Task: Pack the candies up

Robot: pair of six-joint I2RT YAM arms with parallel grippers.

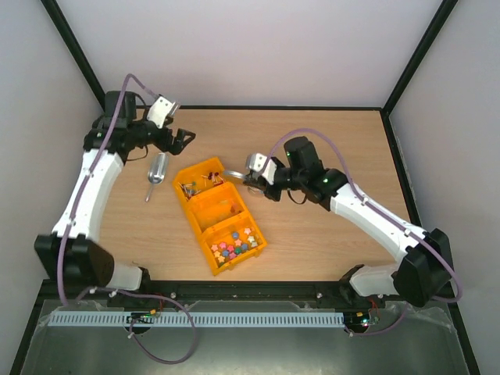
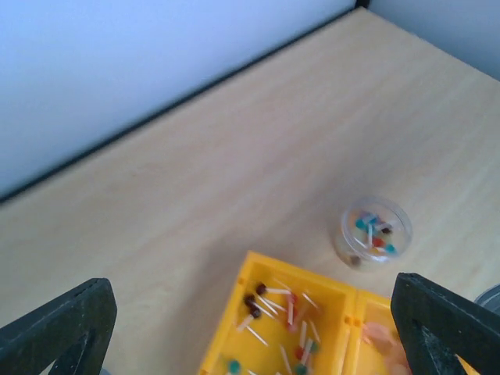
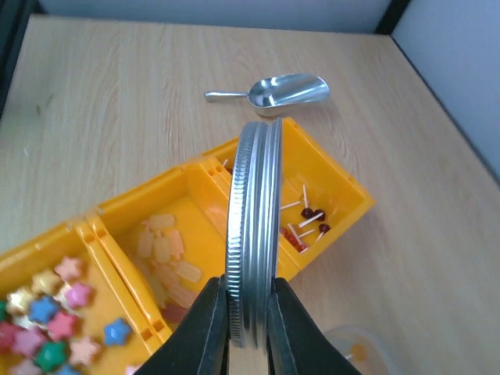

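Note:
The candies (image 2: 291, 311) are small sweets on white sticks, lying in the end compartment of a yellow tray (image 1: 205, 236); I also see these candies (image 3: 312, 220) in the right wrist view. More of them sit in a small clear jar (image 2: 375, 230) beside the tray's far corner. My left gripper (image 2: 250, 289) hangs open above that end of the tray, holding nothing. My right gripper (image 3: 248, 293) is shut on a round metal lid (image 3: 254, 203), held on edge just above the jar (image 3: 361, 353). A metal scoop (image 1: 156, 176) lies on the table left of the tray.
The tray's middle compartment holds pale gummy pieces (image 3: 164, 250). Its near compartment holds coloured star sweets (image 1: 234, 244). The scoop (image 3: 285, 91) lies beyond the tray in the right wrist view. Walls close the table at the back and both sides.

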